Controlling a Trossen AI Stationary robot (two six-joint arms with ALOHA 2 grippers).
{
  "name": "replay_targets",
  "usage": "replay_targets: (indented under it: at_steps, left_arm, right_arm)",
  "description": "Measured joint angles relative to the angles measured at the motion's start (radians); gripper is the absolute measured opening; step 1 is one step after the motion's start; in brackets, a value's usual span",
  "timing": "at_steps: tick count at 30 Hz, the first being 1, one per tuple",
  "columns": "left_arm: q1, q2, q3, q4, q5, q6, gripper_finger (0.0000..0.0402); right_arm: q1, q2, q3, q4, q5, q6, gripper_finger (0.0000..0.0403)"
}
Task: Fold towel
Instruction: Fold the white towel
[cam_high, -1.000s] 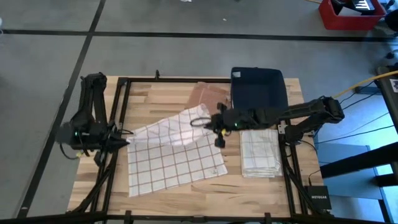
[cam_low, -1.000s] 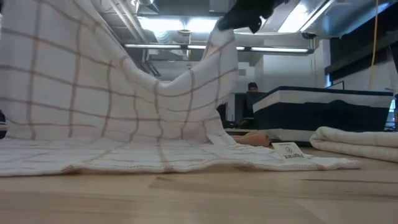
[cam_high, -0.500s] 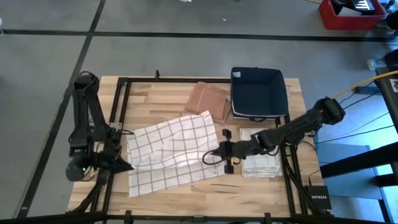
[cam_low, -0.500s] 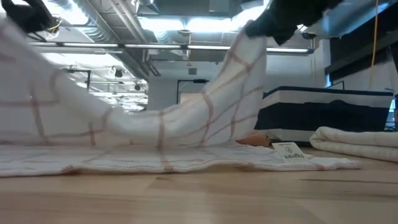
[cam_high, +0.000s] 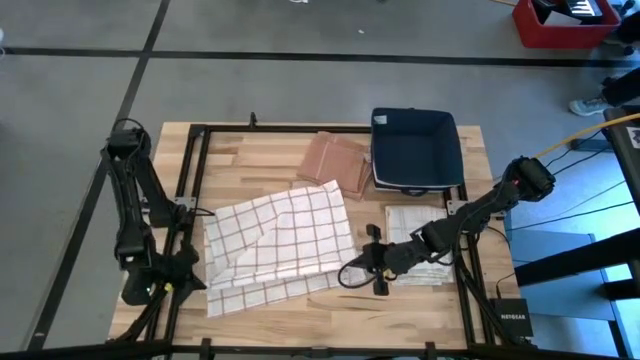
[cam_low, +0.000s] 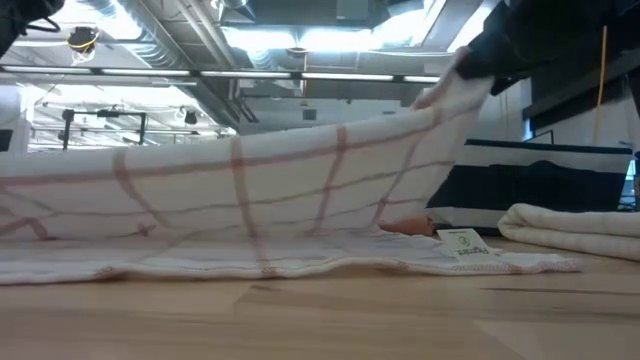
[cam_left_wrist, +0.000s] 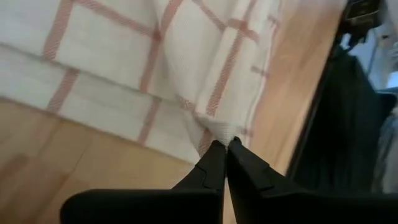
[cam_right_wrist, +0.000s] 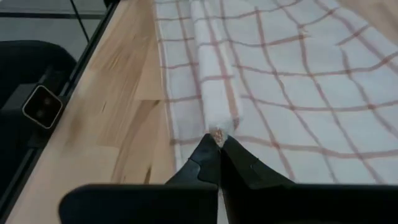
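Observation:
A white towel with red-brown checks (cam_high: 275, 245) lies mid-table. Its near edge (cam_low: 300, 265) rests on the wood, and its upper layer is held up between both grippers, sagging a little (cam_low: 260, 170). My left gripper (cam_high: 195, 278) is shut at the towel's left end, near the table's left frame rail. My right gripper (cam_high: 350, 272) is shut at the towel's right end and shows at the upper right of the low view (cam_low: 470, 75). A white label (cam_low: 460, 243) sits at the towel's near right corner. My left gripper pinches a corner of the towel's raised layer (cam_left_wrist: 217, 132) between its two fingertips (cam_left_wrist: 211, 163). That corner is lifted off the table and the cloth runs away from it toward the right. My right gripper pinches the other raised corner (cam_right_wrist: 216, 130) at a bunched fold between its fingertips (cam_right_wrist: 208, 152), coming from the table's right. The corner is held above the lower layer.
A stack of folded white towels (cam_high: 420, 255) lies just right of my right gripper. A dark blue bin (cam_high: 415, 150) and a brown cloth (cam_high: 335, 160) sit toward the far edge. Black frame rails (cam_high: 185, 200) run along the table's sides. Bare wood shows along the near edge.
Both grippers have moved toward the near edge and down, still shut on the towel's corners. They carried the raised far edge over the part lying on the table. The towel's near edge stayed put, and the raised layer has sunk from a tall drape to a low span.

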Motion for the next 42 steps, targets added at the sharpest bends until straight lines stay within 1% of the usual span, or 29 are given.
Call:
replay_targets:
  at_steps: [2,5,7,10,13,16,18,21,23,24,28,30,34,37,40,42]
  left_arm:
    - [0.002,-0.009,0.007,0.001,-0.034,0.013,0.0001]
    - [0.013,-0.031,0.047,-0.002,-0.104,0.12,0.0001]
    - [0.018,-0.045,0.088,-0.051,-0.118,0.166,0.0001]
    - [0.017,-0.056,0.169,-0.174,-0.137,0.196,0.0001]
    - [0.015,-0.059,0.245,-0.298,-0.126,0.189,0.0001]
    - [-0.006,-0.059,0.301,-0.368,-0.047,0.142,0.0]
    - [-0.03,-0.058,0.328,-0.395,-0.027,0.12,0.0]
    - [-0.057,-0.058,0.367,-0.42,-0.06,0.115,0.0]
    - [-0.064,-0.051,0.366,-0.447,-0.078,0.101,0.0]
    - [-0.063,-0.044,0.36,-0.449,-0.07,0.08,0.0]
    - [-0.068,-0.002,0.312,-0.427,0.031,-0.031,0.0]
    - [-0.08,0.025,0.291,-0.406,0.061,-0.07,0.0]
    - [-0.083,0.076,0.259,-0.309,0.052,-0.079,0.0]
    - [-0.067,0.109,0.248,-0.222,0.024,-0.061,0.0006]
    - [-0.038,0.138,0.247,-0.196,0.016,-0.052,0.0023]
    - [-0.017,0.159,0.247,-0.172,0.007,-0.048,0.0042]
  right_arm:
    - [-0.001,0.0,0.0,0.017,0.021,-0.008,0.0003]
    - [-0.004,-0.001,0.015,0.022,0.036,-0.03,0.0003]
    - [-0.004,-0.001,0.037,0.021,0.059,-0.061,0.0003]
    - [-0.004,-0.002,0.079,0.022,0.088,-0.108,0.0003]
    - [-0.004,-0.002,0.124,0.023,0.087,-0.149,0.0003]
    - [-0.004,-0.003,0.135,0.023,0.077,-0.164,0.0003]
    - [-0.003,-0.001,0.135,0.003,0.07,-0.148,0.0003]
    - [-0.002,0.007,0.135,-0.027,0.057,-0.114,0.0003]
    - [-0.002,0.019,0.135,-0.044,0.051,-0.091,0.0003]
    - [-0.002,0.025,0.135,-0.06,0.048,-0.083,0.0003]
    - [-0.002,0.063,0.135,-0.099,0.024,-0.039,0.0003]
    - [-0.002,0.084,0.135,-0.113,0.002,-0.026,0.0003]
    - [-0.002,0.128,0.135,-0.131,-0.032,0.013,0.0003]
    - [-0.003,0.152,0.135,-0.175,-0.042,0.029,0.0013]
    - [-0.004,0.157,0.135,-0.241,0.006,0.076,0.0034]
    - [-0.004,0.157,0.135,-0.269,0.028,0.095,0.0055]
